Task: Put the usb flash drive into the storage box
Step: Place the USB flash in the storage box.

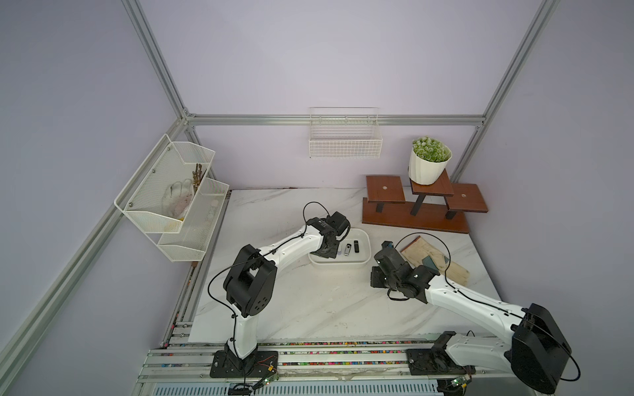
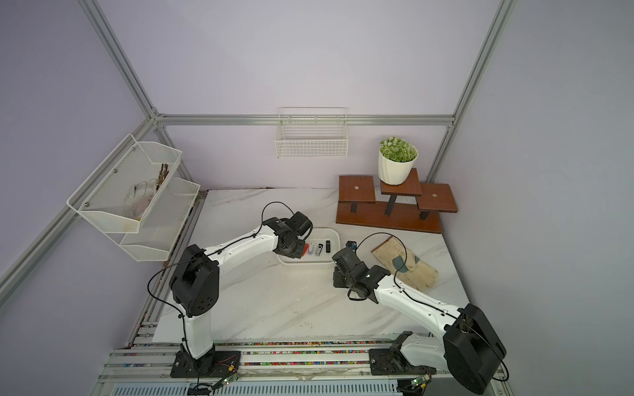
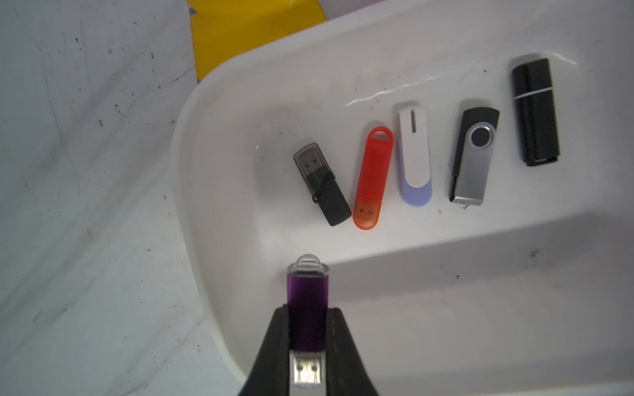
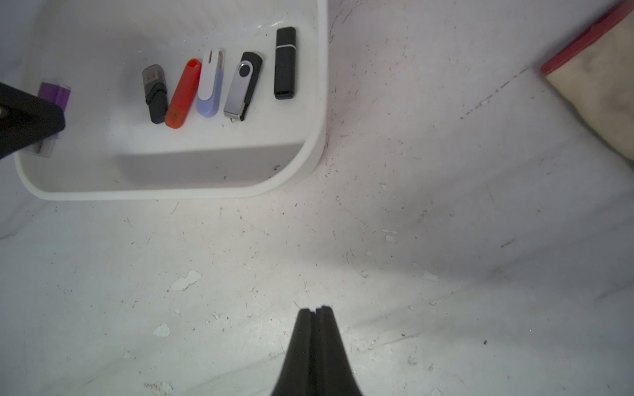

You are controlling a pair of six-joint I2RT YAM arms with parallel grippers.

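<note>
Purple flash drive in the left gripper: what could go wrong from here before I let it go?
The purple flash drive, clamped in the left gripper, hangs close to the storage box rim at one end; released here, it might clip the wall and bounce onto the table. Moving further in could bump the nearest lying one, the black drive with a clear cap, and disturb the row.

Both top views: high, from the robot's side, angled down on the whole table [image 1: 308,308]. Wrist cams: close, looking down; both show the storage box [image 3: 182,154], right wrist from farther back.
</note>
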